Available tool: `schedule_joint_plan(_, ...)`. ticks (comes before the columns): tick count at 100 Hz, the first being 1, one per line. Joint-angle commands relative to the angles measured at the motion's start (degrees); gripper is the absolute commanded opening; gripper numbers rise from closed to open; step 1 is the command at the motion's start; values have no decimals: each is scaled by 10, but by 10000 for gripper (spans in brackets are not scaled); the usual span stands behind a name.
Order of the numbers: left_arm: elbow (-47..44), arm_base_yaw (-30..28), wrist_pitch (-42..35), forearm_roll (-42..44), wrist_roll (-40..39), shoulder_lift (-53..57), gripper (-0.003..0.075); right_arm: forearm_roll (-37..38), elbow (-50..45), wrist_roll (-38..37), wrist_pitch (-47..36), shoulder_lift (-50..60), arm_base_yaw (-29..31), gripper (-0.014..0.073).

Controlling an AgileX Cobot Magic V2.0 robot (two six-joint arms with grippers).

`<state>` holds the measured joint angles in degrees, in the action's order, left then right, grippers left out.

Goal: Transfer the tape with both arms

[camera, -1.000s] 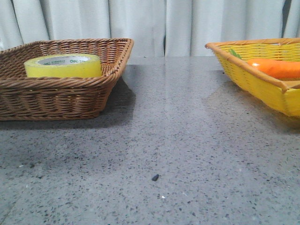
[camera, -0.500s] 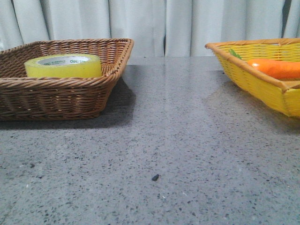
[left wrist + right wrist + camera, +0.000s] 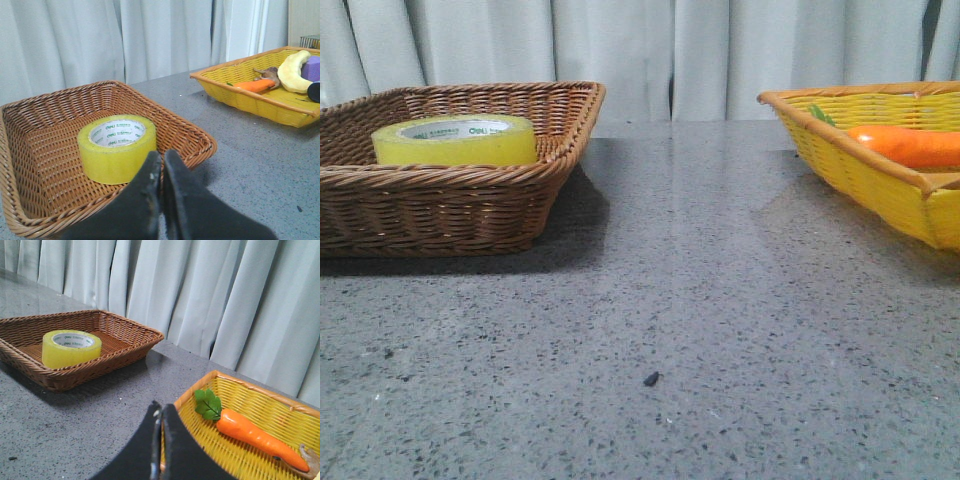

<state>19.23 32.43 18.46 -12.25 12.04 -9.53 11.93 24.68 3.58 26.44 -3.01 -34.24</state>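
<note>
The yellow tape roll (image 3: 455,140) with a white "deli" core lies flat in the brown wicker basket (image 3: 450,205) at the left. It also shows in the left wrist view (image 3: 117,148) and in the right wrist view (image 3: 71,347). My left gripper (image 3: 161,159) is shut and empty, short of the tape, near the brown basket's (image 3: 45,200) near rim. My right gripper (image 3: 160,410) is shut and empty, at the near corner of the yellow basket (image 3: 280,405). Neither arm shows in the front view.
The yellow basket (image 3: 880,175) at the right holds an orange carrot (image 3: 910,145), also in the right wrist view (image 3: 255,435), plus a banana (image 3: 292,72) and a purple thing (image 3: 314,67). Grey speckled table (image 3: 700,300) lies between the baskets. White curtains hang behind.
</note>
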Motion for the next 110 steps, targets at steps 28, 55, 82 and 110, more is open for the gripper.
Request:
schedule_joint_plan(28,1,-8,-56,-4,-3,-4,-21,13,14,3,-44,-8,2,-74)
schedule_joint_plan(55,-78,-132,-141,62,-84,45,-20,13,14,3,-44,-8,2,-74)
schedule_joint_plan(82,-159,-268,-140,81,-98,111,-20,13,14,3,-44,-8,2,-74)
schedule_joint_plan(110,-200,-287,-33,83,-138,117,-20,13,14,3,-44,-8,13,-74)
